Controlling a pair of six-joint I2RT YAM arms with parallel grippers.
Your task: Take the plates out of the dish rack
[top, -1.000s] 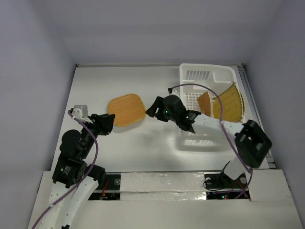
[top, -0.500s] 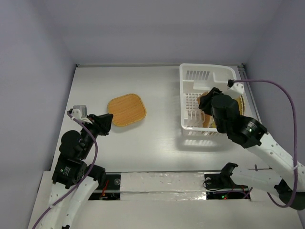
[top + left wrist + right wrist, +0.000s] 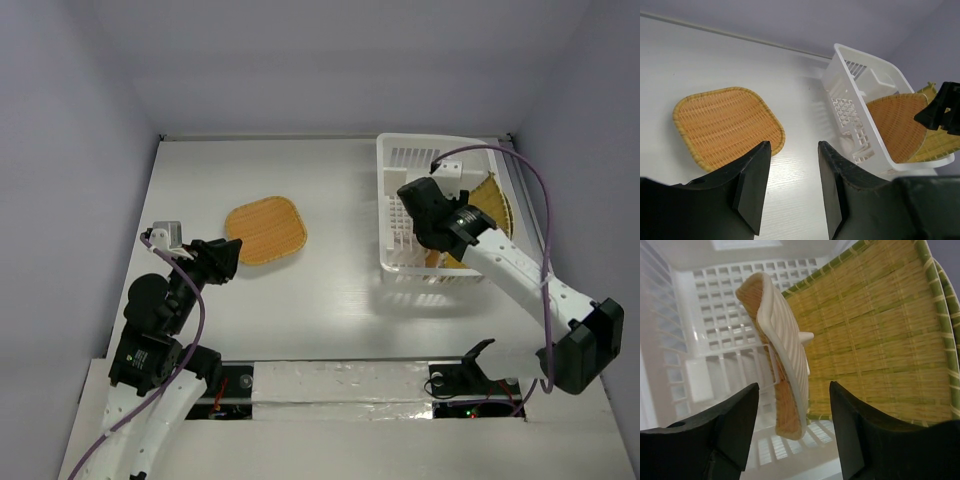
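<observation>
Plates: finding the rounded-square plate (image 3: 265, 231) lying flat on the worktop (image 3: 330, 180), left of the dish rack (image 3: 420, 150), and the small round plate (image 3: 780, 365) standing on edge inside it, beside the large square plate (image 3: 880, 340) leaning at the rack's right side. Hovering the right claw (image 3: 792, 387) over the small plate, released, gripping nothing. Holding the left claw (image 3: 792, 150) released and empty near the flat plate.

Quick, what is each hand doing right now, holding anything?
Left hand: open, empty.
Right hand: open around the small plate, not gripping it.
</observation>
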